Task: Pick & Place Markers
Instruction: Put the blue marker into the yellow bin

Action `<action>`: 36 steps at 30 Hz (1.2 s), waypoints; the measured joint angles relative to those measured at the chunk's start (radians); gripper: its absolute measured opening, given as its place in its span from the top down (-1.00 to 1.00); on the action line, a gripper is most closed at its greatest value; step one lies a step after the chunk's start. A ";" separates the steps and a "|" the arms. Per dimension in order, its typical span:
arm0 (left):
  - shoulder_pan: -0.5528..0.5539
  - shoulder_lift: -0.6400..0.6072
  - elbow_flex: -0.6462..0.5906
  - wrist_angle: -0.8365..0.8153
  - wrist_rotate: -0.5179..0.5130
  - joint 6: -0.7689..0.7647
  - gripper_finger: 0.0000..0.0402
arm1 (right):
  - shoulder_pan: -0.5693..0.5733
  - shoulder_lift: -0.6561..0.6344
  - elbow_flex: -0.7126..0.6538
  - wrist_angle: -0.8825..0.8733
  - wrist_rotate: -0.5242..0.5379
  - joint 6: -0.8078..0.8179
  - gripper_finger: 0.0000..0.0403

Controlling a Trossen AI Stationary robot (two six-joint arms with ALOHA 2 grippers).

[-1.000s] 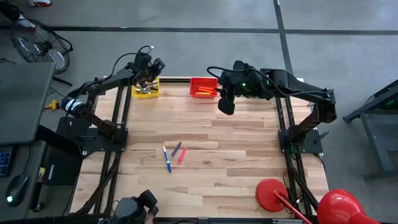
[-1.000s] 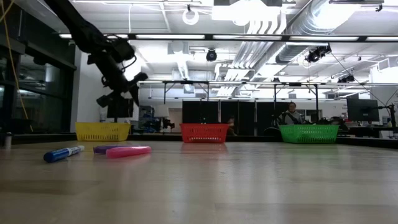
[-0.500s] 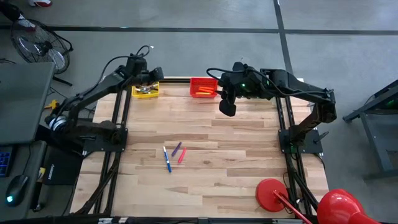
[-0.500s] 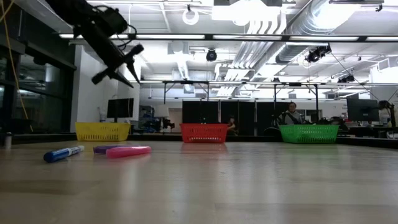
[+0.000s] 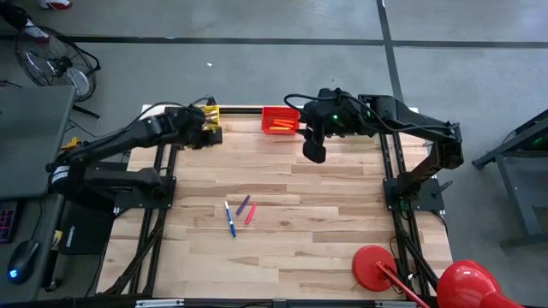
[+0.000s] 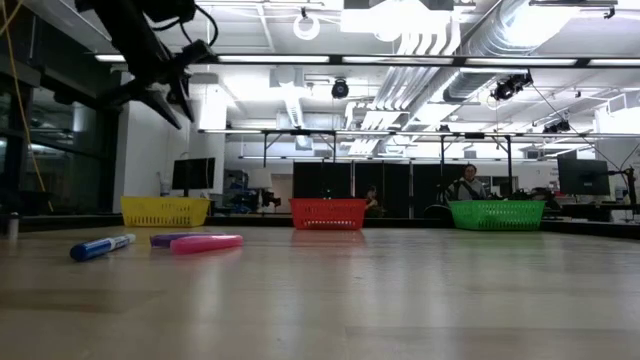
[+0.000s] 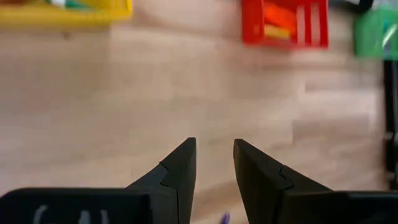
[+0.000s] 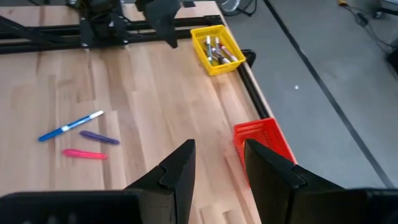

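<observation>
Three markers lie flat on the wooden table, left of its middle: a blue one [image 5: 229, 219], a purple one [image 5: 243, 205] and a pink one [image 5: 250, 214]. In the low view they show as blue [image 6: 101, 246], purple [image 6: 165, 240] and pink [image 6: 206, 242]. The yellow basket [image 8: 217, 48] at the far left holds several markers. The red basket [image 5: 279, 120] holds orange ones. My left gripper [image 7: 214, 146] hangs open and empty just on the near side of the yellow basket [image 5: 211, 114]. My right gripper [image 8: 217, 149] waits open, high beside the red basket.
A green basket [image 6: 497, 214] stands at the far right, under my right arm in the high view. A red round-based object [image 5: 377, 265] sits at the table's near right corner. Bare wood lies between the markers and the baskets.
My left gripper has risen from over the yellow basket and drawn back toward the table's near-left side, rolling as it went. Its fingers stay apart and empty. The three markers on the table have not moved.
</observation>
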 joint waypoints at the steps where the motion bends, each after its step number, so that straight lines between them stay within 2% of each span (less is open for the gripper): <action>1: -0.036 -0.002 0.000 -0.015 -0.009 -0.021 0.48 | 0.000 0.000 0.000 0.000 -0.010 0.000 0.37; 11: -0.417 0.025 0.000 -0.093 -0.192 -0.314 0.48 | 0.000 0.000 0.000 -0.016 -0.061 -0.019 0.37; 18: -0.603 0.111 0.000 -0.150 -0.196 -0.487 0.48 | 0.000 0.000 0.000 -0.023 -0.093 -0.045 0.37; 24: -0.674 0.227 0.000 -0.147 -0.153 -0.568 0.48 | 0.000 0.000 0.000 -0.023 -0.093 -0.063 0.37; 29: -0.704 0.333 0.000 -0.126 -0.072 -0.582 0.45 | 0.000 0.000 0.000 -0.022 -0.093 -0.065 0.37; 32: -0.706 0.405 0.000 -0.096 -0.014 -0.583 0.35 | 0.000 0.000 0.000 -0.022 -0.094 -0.067 0.37; 36: -0.703 0.482 0.000 -0.067 0.047 -0.620 0.10 | 0.000 0.000 0.000 -0.021 -0.100 -0.068 0.37</action>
